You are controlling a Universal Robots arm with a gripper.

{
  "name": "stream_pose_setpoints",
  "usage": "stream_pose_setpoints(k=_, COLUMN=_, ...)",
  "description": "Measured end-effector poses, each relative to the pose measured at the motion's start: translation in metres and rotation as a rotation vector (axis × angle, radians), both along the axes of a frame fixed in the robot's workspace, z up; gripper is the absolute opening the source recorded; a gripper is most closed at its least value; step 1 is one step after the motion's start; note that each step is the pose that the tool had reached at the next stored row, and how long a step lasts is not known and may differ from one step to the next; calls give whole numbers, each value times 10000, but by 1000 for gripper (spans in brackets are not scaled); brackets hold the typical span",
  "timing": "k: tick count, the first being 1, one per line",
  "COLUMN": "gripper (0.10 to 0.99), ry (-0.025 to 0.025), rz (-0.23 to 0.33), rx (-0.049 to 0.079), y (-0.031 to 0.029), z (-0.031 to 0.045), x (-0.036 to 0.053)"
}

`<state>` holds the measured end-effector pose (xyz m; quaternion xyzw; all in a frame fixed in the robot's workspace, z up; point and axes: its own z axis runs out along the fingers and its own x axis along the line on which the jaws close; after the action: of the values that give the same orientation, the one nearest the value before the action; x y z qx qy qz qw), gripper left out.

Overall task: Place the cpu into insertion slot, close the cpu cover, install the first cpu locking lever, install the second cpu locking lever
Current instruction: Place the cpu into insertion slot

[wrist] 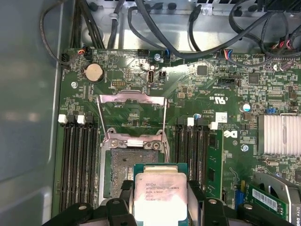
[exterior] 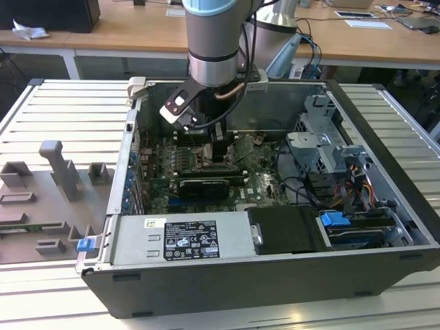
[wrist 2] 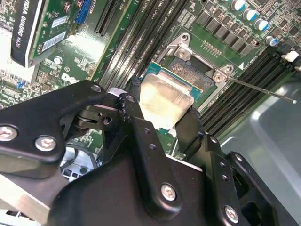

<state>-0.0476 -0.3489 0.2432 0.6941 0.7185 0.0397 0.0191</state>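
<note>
You had the gripper (wrist 2: 162,109) clamped on the cpu (wrist: 160,195) by two opposite edges, chip flat, hovering partly over the slot (wrist: 126,165), whose open part lay toward the hinge of the raised cover (wrist: 131,98).

My arm (exterior: 213,48) is a grey cylinder with a blue band (exterior: 214,7); black cables (exterior: 246,48) loop at its three o'clock. The gripper (wrist 2: 162,106) is black, studded with silver screws (wrist 2: 168,191).
</note>
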Motion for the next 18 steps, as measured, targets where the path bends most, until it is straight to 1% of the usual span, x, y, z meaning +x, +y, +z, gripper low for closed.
stream_pose_setpoints(k=3, gripper=537, ry=-14, rz=0, rx=0, y=1, z=-12, x=0)
stream_pose_setpoints(k=4, gripper=537, ry=-14, rz=-3, rx=-1, y=10, z=-17, x=-1)
stream_pose_setpoints(k=5, gripper=537, ry=-14, rz=0, rx=-4, y=51, z=-23, x=1)
stream_pose_setpoints(k=6, gripper=537, ry=-14, rz=0, rx=-6, y=77, z=-26, x=4)
stream_pose_setpoints(k=8, gripper=537, ry=-15, rz=0, rx=-6, y=98, z=-35, x=8)
stream_pose_setpoints(k=11, gripper=537, ry=-14, rz=-44, rx=-6, y=99, z=-73, x=9)
stream_pose_setpoints(k=13, gripper=537, ry=-14, rz=-260, rx=-6, y=101, z=-109, x=8)
stream_pose_setpoints(k=14, gripper=537, ry=-14, rz=-280, rx=-7, y=102, z=-131, x=9)
stream_pose_setpoints(k=16, gripper=537, ry=-13, rz=-284, rx=-8, y=103, z=-148, x=8)
stream_pose_setpoints(k=18, gripper=537, ry=-14, rz=-282, rx=-7, y=107, z=-187, x=8)
